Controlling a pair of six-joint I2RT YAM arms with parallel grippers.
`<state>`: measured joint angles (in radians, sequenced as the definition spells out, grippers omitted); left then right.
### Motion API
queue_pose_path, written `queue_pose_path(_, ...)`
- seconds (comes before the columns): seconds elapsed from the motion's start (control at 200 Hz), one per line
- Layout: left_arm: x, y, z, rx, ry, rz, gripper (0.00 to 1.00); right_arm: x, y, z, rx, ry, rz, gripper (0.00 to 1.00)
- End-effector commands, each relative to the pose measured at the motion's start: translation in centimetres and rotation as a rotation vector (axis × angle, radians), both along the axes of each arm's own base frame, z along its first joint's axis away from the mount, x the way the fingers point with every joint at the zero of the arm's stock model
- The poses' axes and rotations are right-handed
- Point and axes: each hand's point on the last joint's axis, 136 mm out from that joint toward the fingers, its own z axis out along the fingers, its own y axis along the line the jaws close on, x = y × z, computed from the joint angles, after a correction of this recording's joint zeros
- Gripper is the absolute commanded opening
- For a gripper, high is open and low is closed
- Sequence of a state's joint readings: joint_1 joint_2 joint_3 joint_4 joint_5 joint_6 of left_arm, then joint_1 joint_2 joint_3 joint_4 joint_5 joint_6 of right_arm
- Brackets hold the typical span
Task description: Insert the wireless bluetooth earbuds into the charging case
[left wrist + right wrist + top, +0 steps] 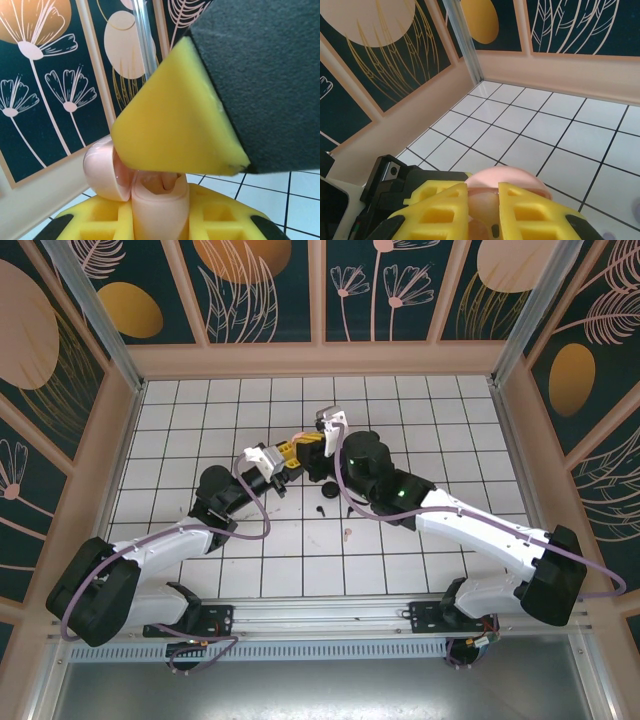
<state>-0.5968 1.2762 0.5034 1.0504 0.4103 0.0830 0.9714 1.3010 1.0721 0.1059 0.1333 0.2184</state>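
My left gripper (160,212) is shut on the pink charging case (161,207), held upright with its domed lid (100,170) swung open to the left. A pink earbud (167,182) sits in the case's mouth. My right gripper (485,202) reaches in over the case from the side, its yellow fingers (175,120) part open around that pale pink earbud (485,207); the lid (512,177) shows just beyond them. In the top view both grippers, left (283,458) and right (305,445), meet above the middle of the tiled floor. Another pink earbud (347,533) and two black earbuds (320,508) lie loose on the tiles.
A black round case (327,490) lies under the right forearm (470,525). Peach walls (115,450) close in the white tiled floor (200,410) on three sides. The left arm (170,545) stretches in from the near left.
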Motion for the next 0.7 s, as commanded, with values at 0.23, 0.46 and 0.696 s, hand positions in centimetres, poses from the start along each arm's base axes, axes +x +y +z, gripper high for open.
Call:
queue_pose_path(0.23, -1.0, 0.1, 4.5, -0.098, -0.110, -0.026, 0.00, -0.3, 0.4, -0.2, -0.035, 0.040, -0.003, 0.36)
queue_pose_path(0.46, -1.0, 0.1, 4.4, -0.104, -0.098, -0.031, 0.00, 0.6, 0.4, 1.9, -0.011, 0.035, -0.047, 0.57)
queue_pose_path(0.696, -1.0, 0.4, 4.0, -0.125, -0.088, -0.015, 0.00, 1.6, -1.4, 5.9, 0.073, 0.056, -0.139, 0.71)
